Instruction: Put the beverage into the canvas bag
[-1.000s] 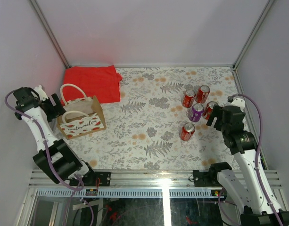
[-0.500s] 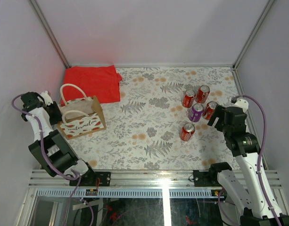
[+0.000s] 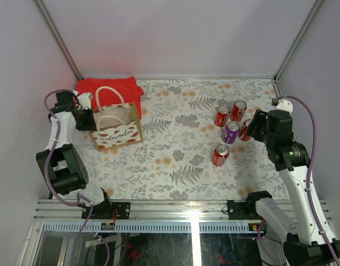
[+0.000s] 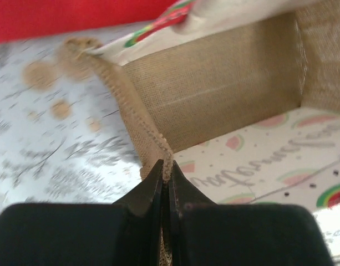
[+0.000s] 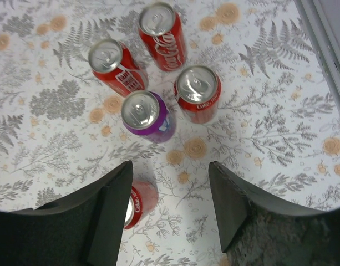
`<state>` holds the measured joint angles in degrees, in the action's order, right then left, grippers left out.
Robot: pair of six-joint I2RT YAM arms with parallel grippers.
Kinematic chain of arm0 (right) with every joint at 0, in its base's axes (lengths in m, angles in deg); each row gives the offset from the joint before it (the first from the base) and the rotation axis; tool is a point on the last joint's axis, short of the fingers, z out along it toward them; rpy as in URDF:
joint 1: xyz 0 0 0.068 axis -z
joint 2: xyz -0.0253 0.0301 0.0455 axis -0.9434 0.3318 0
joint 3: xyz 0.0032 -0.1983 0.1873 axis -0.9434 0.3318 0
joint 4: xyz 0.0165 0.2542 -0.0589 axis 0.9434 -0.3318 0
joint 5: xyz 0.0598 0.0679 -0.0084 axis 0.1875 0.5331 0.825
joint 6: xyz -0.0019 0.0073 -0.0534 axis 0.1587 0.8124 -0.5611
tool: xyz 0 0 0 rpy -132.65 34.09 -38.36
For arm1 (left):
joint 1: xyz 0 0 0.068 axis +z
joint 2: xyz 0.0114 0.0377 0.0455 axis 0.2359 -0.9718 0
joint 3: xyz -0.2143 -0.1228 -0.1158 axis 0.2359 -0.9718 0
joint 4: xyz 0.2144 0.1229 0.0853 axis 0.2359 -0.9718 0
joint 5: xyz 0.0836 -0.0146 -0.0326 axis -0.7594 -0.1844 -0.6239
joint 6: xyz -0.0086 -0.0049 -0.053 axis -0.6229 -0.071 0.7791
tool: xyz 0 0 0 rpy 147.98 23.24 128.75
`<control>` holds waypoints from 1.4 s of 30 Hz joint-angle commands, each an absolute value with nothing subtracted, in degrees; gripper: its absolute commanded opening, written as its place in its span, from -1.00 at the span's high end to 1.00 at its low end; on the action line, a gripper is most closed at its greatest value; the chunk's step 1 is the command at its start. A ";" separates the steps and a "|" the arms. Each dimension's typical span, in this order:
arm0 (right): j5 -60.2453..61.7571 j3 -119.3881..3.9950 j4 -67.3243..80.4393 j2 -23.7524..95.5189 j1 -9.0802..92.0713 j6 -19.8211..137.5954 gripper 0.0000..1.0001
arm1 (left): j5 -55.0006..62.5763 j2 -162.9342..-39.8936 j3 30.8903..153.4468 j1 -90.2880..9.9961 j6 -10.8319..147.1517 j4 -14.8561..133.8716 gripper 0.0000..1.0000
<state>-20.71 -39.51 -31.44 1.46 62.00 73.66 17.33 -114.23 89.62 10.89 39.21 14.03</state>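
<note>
Now the canvas bag [image 3: 118,128] stands further in on the table [image 3: 181,160], just beside the folded red cloth [image 3: 117,88]. The left pincer [image 4: 165,173], its fingers clamped together on the coarse woven rim, has dragged it there from the near-left edge, which brings the open mouth closer to the drinks. The right pincer [image 5: 170,172] hangs with fingers apart above five smooth cylindrical cans [image 5: 198,93], four red and one purple can [image 5: 144,115], all upright and none gripped. The bag is boxy and burlap-lined, with cream looped handles and a watermelon print.
</note>
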 commanded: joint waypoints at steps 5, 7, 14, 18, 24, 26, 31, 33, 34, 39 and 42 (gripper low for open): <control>-13.87 -46.61 -29.09 4.17 61.66 68.86 -0.18 | 20.94 -117.59 94.10 -4.43 33.80 13.55 1.00; -11.97 -47.61 -29.06 5.21 61.66 69.16 -0.14 | 22.07 -118.20 94.70 -6.65 32.06 13.21 1.00; -4.87 -50.90 -28.27 9.17 61.67 69.40 -0.01 | 25.94 -117.38 94.49 -12.93 24.51 13.25 1.00; -0.41 -52.63 -28.49 12.48 61.66 68.90 0.01 | 26.16 -115.99 94.64 -18.11 21.83 14.64 1.00; 3.28 -53.96 -29.31 15.12 61.42 68.73 0.02 | 27.80 -116.11 95.64 -23.86 18.56 15.31 1.00; 3.52 -53.74 -29.70 15.03 61.14 68.77 0.01 | 29.29 -115.79 94.90 -25.23 15.56 15.59 1.00; 3.64 -52.33 -30.94 13.63 60.96 68.53 0.01 | 33.88 -115.52 93.93 -27.29 7.45 13.49 1.00; 3.18 -51.52 -31.31 12.59 60.97 68.51 0.01 | 35.85 -116.09 94.49 -27.61 3.63 10.71 1.00; 2.80 -50.94 -31.42 11.91 60.96 68.56 0.00 | 36.66 -116.36 94.68 -27.68 2.30 9.57 1.00; 1.91 -48.05 -31.95 9.10 60.96 69.24 -0.01 | 39.70 -117.85 95.92 -28.51 -2.53 5.23 1.00; 1.60 -46.68 -31.96 7.64 60.96 69.92 -0.01 | 40.74 -119.14 97.47 -29.83 -5.32 2.06 1.00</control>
